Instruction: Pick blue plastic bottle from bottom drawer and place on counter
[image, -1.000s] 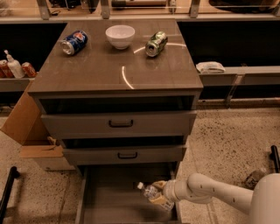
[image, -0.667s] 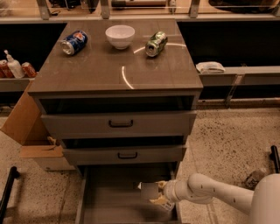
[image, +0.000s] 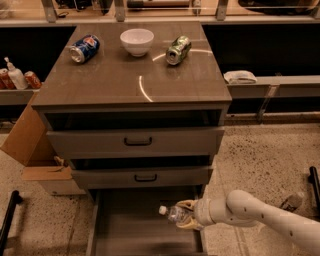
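The robot's gripper (image: 182, 215), reaching in from the right, pinches the blue plastic bottle (image: 171, 213) between its 2 fingers over the open bottom drawer (image: 130, 227), the bottle lying crosswise, cap pointing left, with the counter (image: 115, 82) well above.

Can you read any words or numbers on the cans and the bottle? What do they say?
No text reads clearly here.
The blue can on the counter: print too blurred.
The green can: print too blurred.
The blue plastic bottle, gripped by the tool over the bottom drawer: label too blurred.
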